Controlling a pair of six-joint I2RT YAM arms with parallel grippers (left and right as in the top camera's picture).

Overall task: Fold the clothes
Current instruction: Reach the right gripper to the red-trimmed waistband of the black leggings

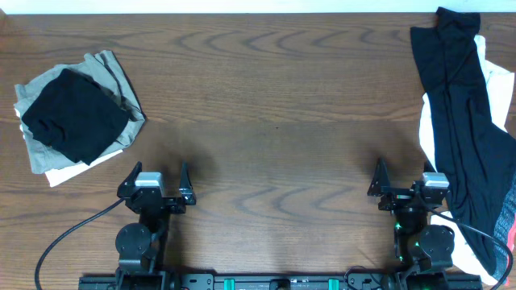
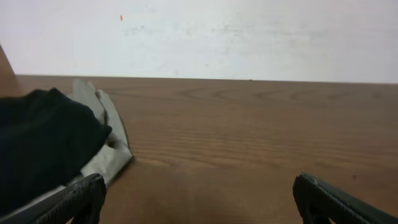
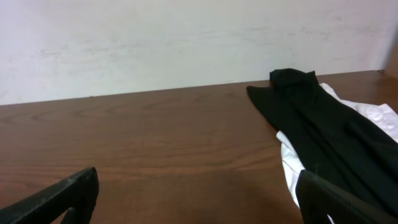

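The clothes, long black leggings (image 1: 459,121), lie stretched along the table's right edge from the far corner toward the front. Beside them, blue-grey and coral-red cloth (image 1: 509,216) shows at the frame's right border. In the right wrist view the leggings (image 3: 323,124) run up the right side. My right gripper (image 1: 402,179) sits open just left of them near the front edge, its jaws (image 3: 199,198) wide apart over bare wood. Far to the left, my left gripper (image 1: 157,177) also stands open and empty, with only bare wood between its fingers in its own view (image 2: 199,199).
A white shirt (image 1: 427,129) lies under the leggings and also shows in the right wrist view (image 3: 289,162). At the far left lies a pile: a plain black garment (image 1: 72,113) on khaki cloth (image 1: 113,68) and white cloth. The wooden table (image 1: 274,105) meets a white wall (image 2: 249,37) at the back.
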